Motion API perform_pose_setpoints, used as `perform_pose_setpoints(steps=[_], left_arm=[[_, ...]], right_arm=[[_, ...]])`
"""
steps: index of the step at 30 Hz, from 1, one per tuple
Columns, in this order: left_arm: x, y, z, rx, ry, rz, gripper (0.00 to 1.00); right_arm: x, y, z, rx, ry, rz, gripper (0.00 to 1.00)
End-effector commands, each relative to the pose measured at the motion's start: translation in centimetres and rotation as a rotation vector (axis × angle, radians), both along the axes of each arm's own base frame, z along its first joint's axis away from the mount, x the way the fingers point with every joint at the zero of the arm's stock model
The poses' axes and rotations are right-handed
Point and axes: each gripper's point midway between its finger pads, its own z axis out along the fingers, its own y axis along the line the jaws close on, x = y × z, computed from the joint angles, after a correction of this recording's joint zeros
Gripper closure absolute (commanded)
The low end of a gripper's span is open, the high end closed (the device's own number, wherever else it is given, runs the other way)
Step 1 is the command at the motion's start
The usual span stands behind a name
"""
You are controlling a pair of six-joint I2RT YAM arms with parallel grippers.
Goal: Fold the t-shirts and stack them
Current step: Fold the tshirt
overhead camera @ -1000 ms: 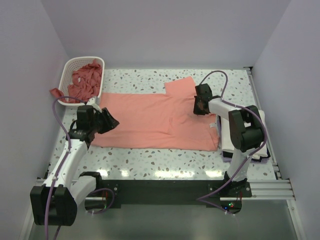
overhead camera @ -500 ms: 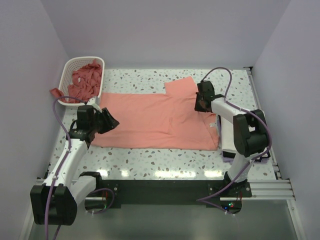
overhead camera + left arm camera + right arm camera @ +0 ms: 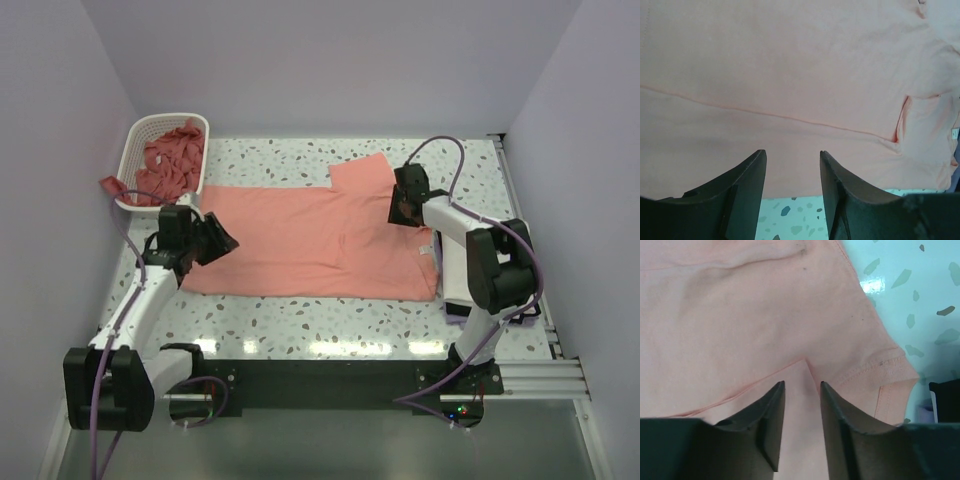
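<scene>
Speckled table (image 3: 300,325), t-shirt (image 3: 300,240) partly behind right arm (image 3: 495,265); left claw (image 3: 792,153), right claw (image 3: 802,384) agape.

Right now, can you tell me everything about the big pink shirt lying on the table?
The t-shirt is plain salmon-pink and looks like soft cloth. It lies spread flat and wide across the speckled table. One short sleeve sticks out on the far side, and up close a folded edge runs across the body. The left gripper, open, is at its left edge. The right gripper, also open, is over its right end. The left one is clear of the cloth, but I cannot tell whether the right one touches it.
</scene>
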Motion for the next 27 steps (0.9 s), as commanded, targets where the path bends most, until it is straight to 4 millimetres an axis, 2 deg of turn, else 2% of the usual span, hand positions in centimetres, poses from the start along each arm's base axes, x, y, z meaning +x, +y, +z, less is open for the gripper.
perform_pose_setpoints(steps=[1, 2, 3, 4, 5, 6, 7, 8, 9, 10, 11, 12, 13, 14, 15, 16, 17, 18, 19, 20, 21, 22, 23, 24, 26, 27], left_arm=[[3.7, 0.6, 2.9, -0.017, -0.084, 0.092, 0.48], [5.1, 1.2, 4.0, -0.013, -0.113, 0.146, 0.48], [5.9, 1.6, 4.3, -0.008, -0.115, 0.176, 0.48], [7.0, 2.0, 3.4, 0.000, -0.085, 0.202, 0.49], [8.8, 2.8, 5.0, 0.016, -0.122, 0.257, 0.49], [9.7, 3.4, 5.0, 0.031, -0.117, 0.295, 0.49], [10.8, 3.8, 3.7, 0.053, -0.077, 0.318, 0.50], [12.6, 4.5, 5.3, 0.071, -0.115, 0.356, 0.50], [13.8, 4.7, 3.6, 0.101, -0.072, 0.366, 0.51], [14.7, 5.0, 3.2, 0.118, -0.056, 0.384, 0.51], [16.3, 5.3, 4.2, 0.127, -0.068, 0.398, 0.51], [17.3, 5.3, 2.0, 0.147, -0.014, 0.394, 0.52], [18.6, 5.3, 2.6, 0.153, -0.021, 0.401, 0.53], [19.3, 5.5, 2.0, 0.165, -0.012, 0.406, 0.53], [20.0, 5.4, 0.2, 0.179, 0.019, 0.397, 0.54], [20.7, 5.5, -0.2, 0.186, 0.017, 0.394, 0.54], [21.9, 5.7, 0.3, 0.195, -0.006, 0.400, 0.54], [22.6, 5.8, -1.5, 0.210, 0.024, 0.398, 0.54], [23.9, 5.8, -0.7, 0.215, -0.003, 0.395, 0.54], [24.3, 6.3, -1.2, 0.243, 0.008, 0.406, 0.54], [24.7, 6.5, -2.8, 0.259, 0.039, 0.410, 0.54], [25.6, 6.7, -2.3, 0.268, 0.025, 0.420, 0.54], [25.8, 7.1, -2.7, 0.293, 0.034, 0.426, 0.54], [25.8, 7.4, -4.0, 0.311, 0.063, 0.435, 0.54], [26.2, 8.0, -4.2, 0.340, 0.066, 0.457, 0.54], [26.2, 8.3, -5.0, 0.353, 0.082, 0.465, 0.53]], right_arm=[[0.8, 0.3, 1.7, 0.017, -0.047, -0.008, 0.59], [1.2, 0.7, 2.5, 0.033, -0.060, 0.001, 0.56], [1.4, 1.0, 3.2, 0.048, -0.075, 0.005, 0.53], [1.7, 1.2, 3.6, 0.059, -0.084, 0.008, 0.50], [2.4, 1.5, 4.6, 0.073, -0.108, 0.014, 0.48], [2.7, 2.0, 5.1, 0.088, -0.119, 0.028, 0.48], [3.2, 2.2, 5.3, 0.098, -0.122, 0.033, 0.47], [3.9, 2.6, 6.3, 0.114, -0.139, 0.042, 0.47], [4.2, 3.2, 6.5, 0.144, -0.141, 0.059, 0.47], [4.6, 3.7, 6.6, 0.161, -0.146, 0.069, 0.47], [5.4, 4.1, 7.5, 0.180, -0.167, 0.080, 0.47], [5.7, 4.6, 7.7, 0.202, -0.173, 0.086, 0.47], [6.1, 5.4, 7.9, 0.233, -0.175, 0.109, 0.46], [6.5, 5.7, 8.1, 0.251, -0.189, 0.114, 0.46], [6.8, 6.1, 8.1, 0.260, -0.191, 0.120, 0.46], [7.1, 6.2, 8.2, 0.264, -0.193, 0.124, 0.46], [7.7, 6.4, 8.2, 0.269, -0.195, 0.125, 0.46], [8.0, 6.4, 8.1, 0.270, -0.197, 0.123, 0.46], [8.3, 6.7, 8.3, 0.288, -0.201, 0.134, 0.46], [8.6, 6.9, 8.5, 0.304, -0.209, 0.144, 0.46], [9.0, 6.7, 8.0, 0.312, -0.205, 0.136, 0.46], [9.3, 6.6, 8.0, 0.320, -0.209, 0.134, 0.46], [9.7, 6.3, 7.8, 0.338, -0.209, 0.130, 0.46], [9.9, 6.2, 7.3, 0.350, -0.201, 0.124, 0.46], [10.4, 5.4, 6.9, 0.370, -0.202, 0.106, 0.46], [10.5, 5.0, 6.4, 0.371, -0.195, 0.096, 0.46]])
